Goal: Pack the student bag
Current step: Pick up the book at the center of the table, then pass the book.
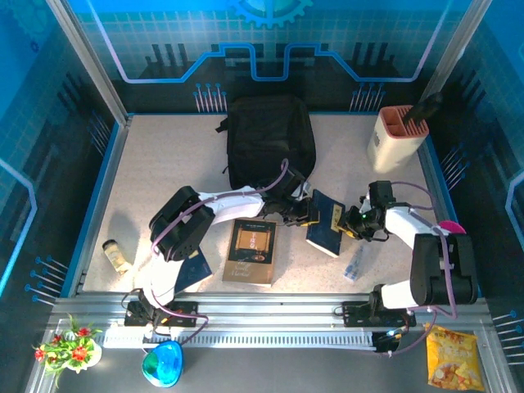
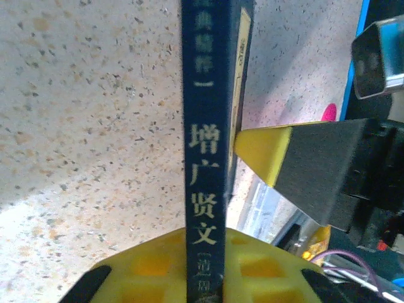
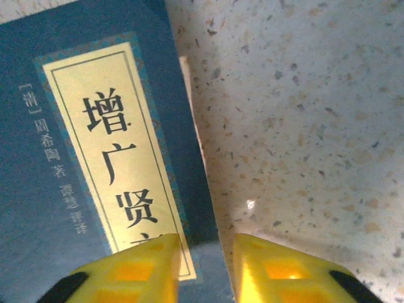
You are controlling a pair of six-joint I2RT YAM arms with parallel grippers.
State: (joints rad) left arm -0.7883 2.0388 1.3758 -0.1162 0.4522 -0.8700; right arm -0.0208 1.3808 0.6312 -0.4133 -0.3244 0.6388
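The student bag (image 1: 270, 139), a large black backpack, lies at the back middle of the table. Just in front of it a dark blue book (image 1: 327, 223) is held tilted up off the table between both arms. My left gripper (image 1: 304, 211) is shut on the book's spine (image 2: 205, 139), which runs straight up between its yellow jaws (image 2: 205, 278). My right gripper (image 1: 348, 223) is at the book's other side. Its jaws (image 3: 205, 265) stand apart, with the edge of the cover (image 3: 95, 158) in the gap. One of its fingertips (image 2: 262, 151) touches the cover.
A brown book (image 1: 251, 250) and another blue book (image 1: 192, 268) lie at the front of the table. A small jar (image 1: 117, 255) is at the left, a clear bottle (image 1: 354, 264) at front right, and a cream holder (image 1: 397, 135) at the back right.
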